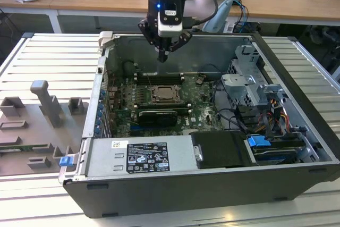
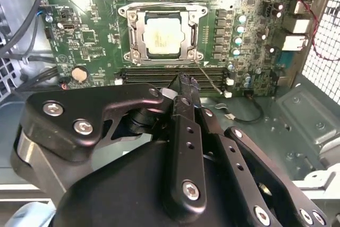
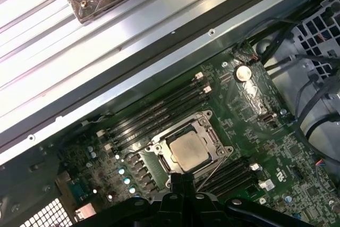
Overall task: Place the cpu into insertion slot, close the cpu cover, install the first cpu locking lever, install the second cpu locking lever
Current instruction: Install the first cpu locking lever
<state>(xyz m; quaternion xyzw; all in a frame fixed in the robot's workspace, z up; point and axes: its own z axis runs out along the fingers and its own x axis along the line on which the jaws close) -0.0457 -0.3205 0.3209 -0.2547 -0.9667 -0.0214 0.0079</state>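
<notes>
The cpu (image 2: pixel 164 36) lies flat in the insertion slot (image 2: pixel 162 14), silvery top up. The cpu cover (image 2: pixel 191 33) is folded down over it, and its square cut-out frames the chip on all sides. The placing and cover-closing steps therefore appear complete. One thin locking lever (image 2: pixel 210 77) slants away from a corner of the cover across the memory slots (image 2: pixel 175 72), so it is judged not latched. A second wire (image 2: pixel 159 5) runs along the opposite edge of the cover; whether it is hooked home cannot be determined. The lever steps are thus judged outstanding, at least in part. In the exterior view, the gripper (image 1: pixel 163 55) hangs at 12 o'clock from the socket, raised above the motherboard (image 1: pixel 204 104) and apart from it. Its fingers are pressed together to a point and hold nothing. In the same view, the black expansion card (image 1: pixel 156 116) lies at 6 o'clock of the socket, the power supply (image 1: pixel 141 155) farther along at 6 o'clock, and the drive cage (image 1: pixel 249 86) at 3 o'clock.
</notes>
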